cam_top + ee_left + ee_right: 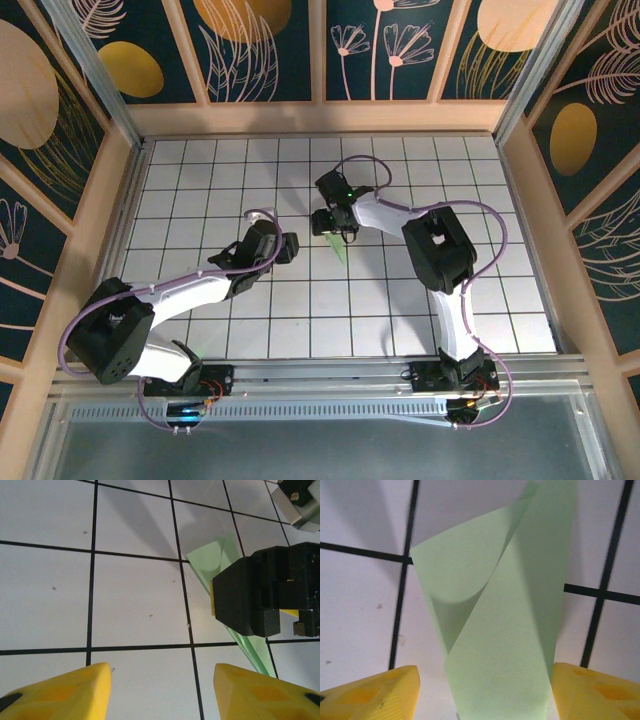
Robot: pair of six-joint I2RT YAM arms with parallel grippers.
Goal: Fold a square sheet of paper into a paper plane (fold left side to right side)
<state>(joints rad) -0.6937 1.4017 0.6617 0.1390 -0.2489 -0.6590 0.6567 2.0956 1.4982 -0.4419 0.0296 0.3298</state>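
The right fingers (329, 228) stand over the pale-green paper (341, 248).

Bright even overhead light, soft shadows, close wrist views slightly blurred

robot test cell, gridded white table (200, 180); floral-panelled walls (260, 50)

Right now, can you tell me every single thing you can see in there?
sheet of paper: one, pale green, partly folded, mid-table between the right arm's jaws.
table: one, white tiles with black lines, under everything.
walls: three, dark teal with gold and pink plants, around the table.
cables: two, purple, one along each arm.
left arm: one, white and black, left of the paper, yellow jaws open, empty.
right arm: one, white and black, over the paper, yellow jaws open.
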